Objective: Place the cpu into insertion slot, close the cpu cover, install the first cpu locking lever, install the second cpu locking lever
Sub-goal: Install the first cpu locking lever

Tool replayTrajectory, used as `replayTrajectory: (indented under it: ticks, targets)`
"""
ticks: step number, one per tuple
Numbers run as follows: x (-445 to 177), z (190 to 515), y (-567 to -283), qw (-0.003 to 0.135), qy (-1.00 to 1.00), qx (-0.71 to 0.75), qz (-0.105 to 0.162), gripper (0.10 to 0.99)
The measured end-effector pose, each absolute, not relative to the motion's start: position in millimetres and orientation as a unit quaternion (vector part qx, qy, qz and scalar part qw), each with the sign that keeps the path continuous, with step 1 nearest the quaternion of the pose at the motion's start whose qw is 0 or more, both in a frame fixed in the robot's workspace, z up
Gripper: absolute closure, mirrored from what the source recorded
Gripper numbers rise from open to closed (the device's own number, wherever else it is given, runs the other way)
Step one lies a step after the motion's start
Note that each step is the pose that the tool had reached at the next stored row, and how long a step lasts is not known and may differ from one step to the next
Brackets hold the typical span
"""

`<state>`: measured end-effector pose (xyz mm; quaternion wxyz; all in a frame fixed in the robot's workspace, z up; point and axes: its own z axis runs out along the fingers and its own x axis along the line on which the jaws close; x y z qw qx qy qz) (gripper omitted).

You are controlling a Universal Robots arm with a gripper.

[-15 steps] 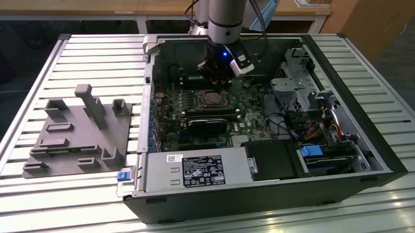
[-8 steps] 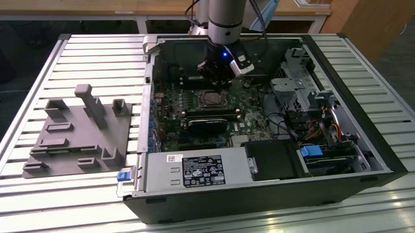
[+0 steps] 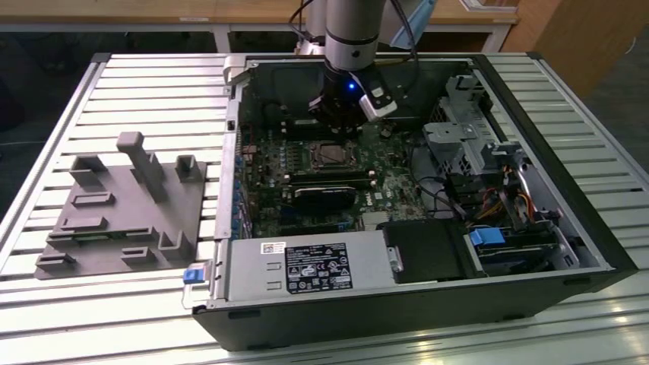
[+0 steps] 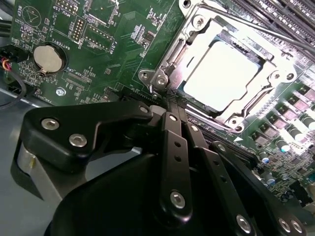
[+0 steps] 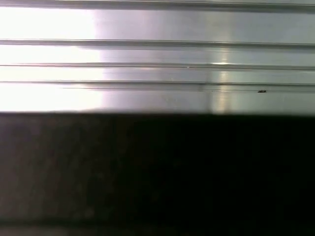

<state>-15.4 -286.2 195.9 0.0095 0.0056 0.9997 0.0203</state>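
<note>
My gripper (image 4: 170, 105) has its fingers drawn together, holding nothing, and hangs just beside the insertion slot (image 4: 184, 46). The cpu (image 4: 224, 73) lies seated there, with the cpu cover (image 4: 261, 86) framing it.

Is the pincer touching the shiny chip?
Apart. In the second wrist view, the pincer ends at the socket's edge, and a strip of metal cover lies between its tip and the chip seated in the socket.
</note>
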Motion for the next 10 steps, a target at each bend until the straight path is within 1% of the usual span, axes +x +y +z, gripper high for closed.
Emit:
replayTrajectory:
  ticks: [6,10]
  targets:
    - [-15,197,-285,0.010,1.000,0.006,0.024,0.980]
    - [-15,208,-286,0.010,1.000,0.006,0.023,0.980]
